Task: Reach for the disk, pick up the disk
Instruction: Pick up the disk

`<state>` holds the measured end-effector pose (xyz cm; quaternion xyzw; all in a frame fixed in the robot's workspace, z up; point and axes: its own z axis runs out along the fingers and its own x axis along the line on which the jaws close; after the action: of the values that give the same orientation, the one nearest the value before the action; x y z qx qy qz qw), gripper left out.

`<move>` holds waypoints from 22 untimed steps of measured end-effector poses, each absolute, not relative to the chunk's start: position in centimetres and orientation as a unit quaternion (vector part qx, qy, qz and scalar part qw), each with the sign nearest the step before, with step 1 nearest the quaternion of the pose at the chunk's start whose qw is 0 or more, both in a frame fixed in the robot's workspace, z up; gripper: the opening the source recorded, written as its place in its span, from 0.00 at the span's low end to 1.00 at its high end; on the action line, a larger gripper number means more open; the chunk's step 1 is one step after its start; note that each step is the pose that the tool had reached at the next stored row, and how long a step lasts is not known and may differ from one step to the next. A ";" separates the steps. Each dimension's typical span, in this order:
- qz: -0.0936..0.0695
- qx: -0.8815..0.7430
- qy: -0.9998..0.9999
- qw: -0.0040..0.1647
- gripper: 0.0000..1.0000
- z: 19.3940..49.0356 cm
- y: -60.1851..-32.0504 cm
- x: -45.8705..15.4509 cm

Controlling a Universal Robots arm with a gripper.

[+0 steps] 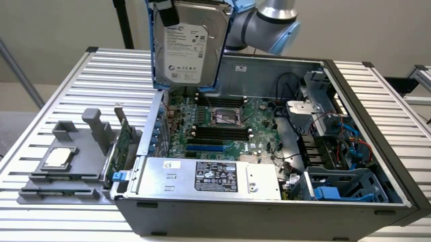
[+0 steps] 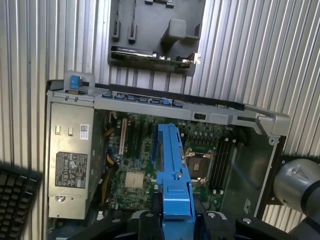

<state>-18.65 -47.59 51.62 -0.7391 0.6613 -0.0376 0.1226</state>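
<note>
The disk point(image 1: 187, 43), a silver-grey hard drive with a white label clipped in a bright blue frame, hangs upright in the air above the open computer case point(image 1: 364, 151), over its far side toward the exterior view's left. In the wrist view the blue frame point(image 2: 174, 170) runs edge-on away from the camera, above the motherboard. My gripper point(image 2: 176, 219) is shut on the disk, with a dark finger on either side of the frame's near end. A black finger point(image 1: 165, 14) lies against the drive's upper face.
The case holds a motherboard point(image 1: 225, 126), a silver box with a black label point(image 1: 215, 176) at the front and a blue-grey drive cage point(image 1: 340, 186). A grey tray with a small chip point(image 1: 59, 157) sits at the exterior view's left. A keyboard point(image 2: 15, 200) lies beside the case.
</note>
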 end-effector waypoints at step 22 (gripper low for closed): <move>-0.051 -0.738 0.659 0.134 0.33 50.3 -51.6 -11.9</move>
<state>-11.87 -51.60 50.30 -0.7383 0.6590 -0.0510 0.1345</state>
